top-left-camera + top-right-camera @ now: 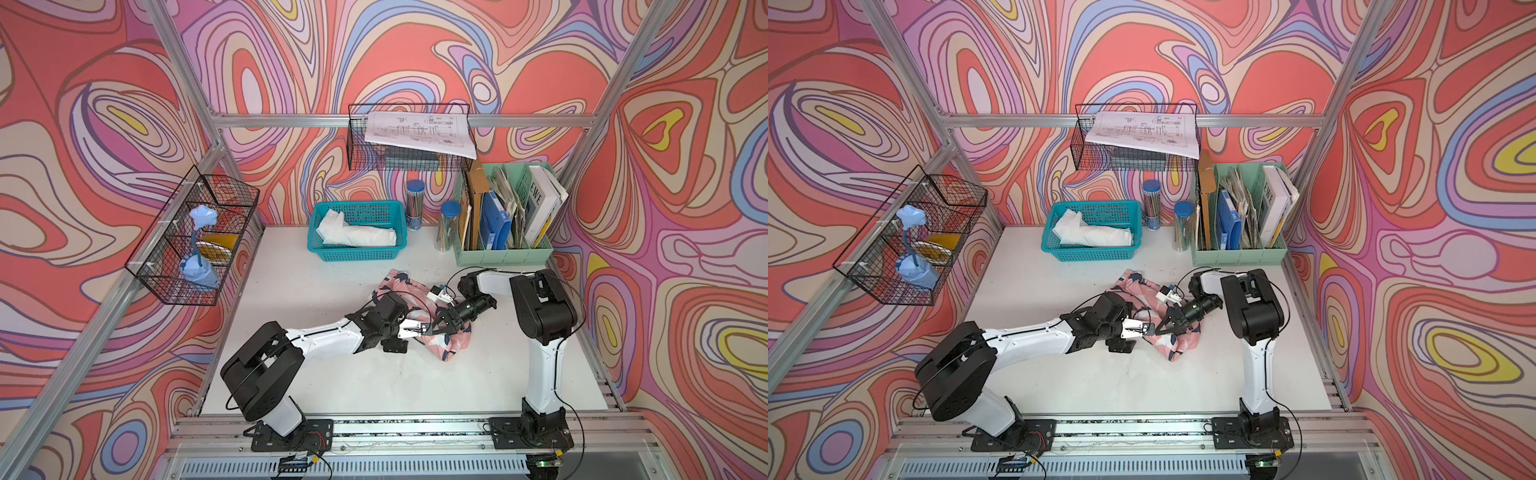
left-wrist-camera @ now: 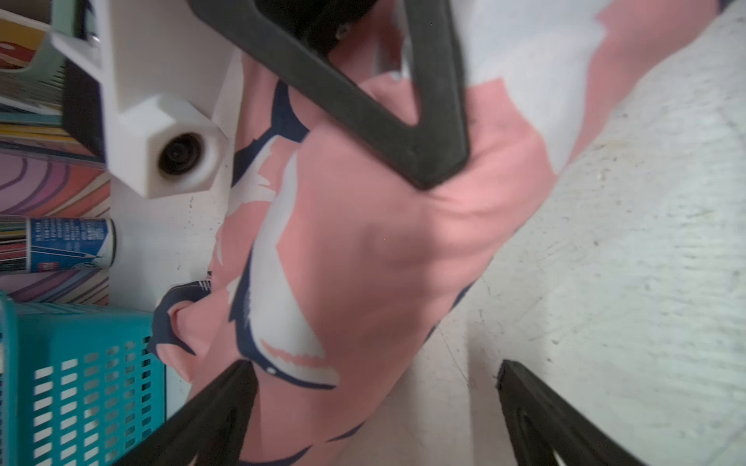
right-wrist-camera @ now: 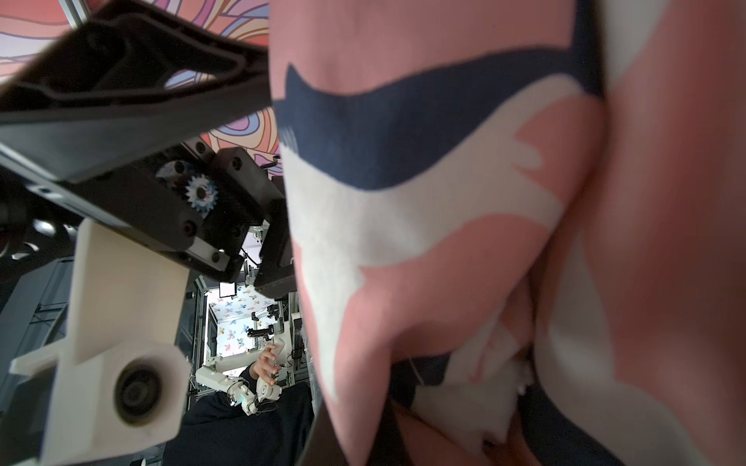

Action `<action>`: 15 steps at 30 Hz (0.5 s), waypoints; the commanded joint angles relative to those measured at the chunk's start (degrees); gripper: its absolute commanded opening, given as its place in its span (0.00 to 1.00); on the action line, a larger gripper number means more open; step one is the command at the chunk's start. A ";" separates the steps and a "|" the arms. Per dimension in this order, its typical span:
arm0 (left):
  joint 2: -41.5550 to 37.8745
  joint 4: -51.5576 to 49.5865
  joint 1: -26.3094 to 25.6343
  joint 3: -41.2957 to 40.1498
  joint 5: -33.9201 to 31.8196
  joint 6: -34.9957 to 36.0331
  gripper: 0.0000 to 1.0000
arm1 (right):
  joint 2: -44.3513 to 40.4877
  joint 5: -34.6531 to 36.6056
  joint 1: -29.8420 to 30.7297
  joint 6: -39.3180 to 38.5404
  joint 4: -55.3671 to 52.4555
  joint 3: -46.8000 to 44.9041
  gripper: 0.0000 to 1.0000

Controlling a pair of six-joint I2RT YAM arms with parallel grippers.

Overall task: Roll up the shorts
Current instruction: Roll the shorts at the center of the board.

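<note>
A white tabletop [image 1: 374, 382] sits inside swirl-patterned walls. The shorts [image 1: 453, 347] lie crumpled near its middle, in front of the teal basket [image 1: 357, 251], with both arms reaching over them. The left gripper [image 2: 373, 365] has its jaws spread wide, one side above the pink fabric, the other above bare tabletop, gripping nothing. The right gripper [image 2: 434, 177] has its jaws pressed together, pinching a puckered fold of the shorts.
</note>
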 commanded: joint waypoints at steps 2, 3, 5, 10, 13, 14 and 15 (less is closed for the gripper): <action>0.56 7.91 -0.21 -2.50 -1.23 1.95 0.99 | 0.21 0.09 -0.18 -0.37 0.77 -0.08 0.00; 0.62 7.93 -0.25 -2.61 -1.33 2.07 0.98 | 0.34 0.09 -0.19 -0.37 0.64 0.02 0.00; 0.99 7.62 -0.22 -2.48 -1.02 2.01 0.98 | 0.67 0.09 -0.18 -0.77 0.27 0.29 0.00; 3.53 6.26 -0.20 -1.78 -0.37 2.24 0.99 | 0.98 -0.26 -0.22 -1.89 -0.61 0.56 0.00; 4.85 6.46 -0.23 -1.48 -0.32 2.53 0.98 | 0.96 -0.13 -0.18 -2.36 -0.81 0.51 0.00; 5.35 6.44 -0.27 -1.32 -0.31 2.61 0.99 | 1.04 -0.07 -0.18 -2.39 -0.78 0.50 0.00; 5.71 6.44 -0.23 -1.23 -0.25 2.58 0.98 | 0.96 -0.10 -0.21 -2.49 -0.89 0.50 0.00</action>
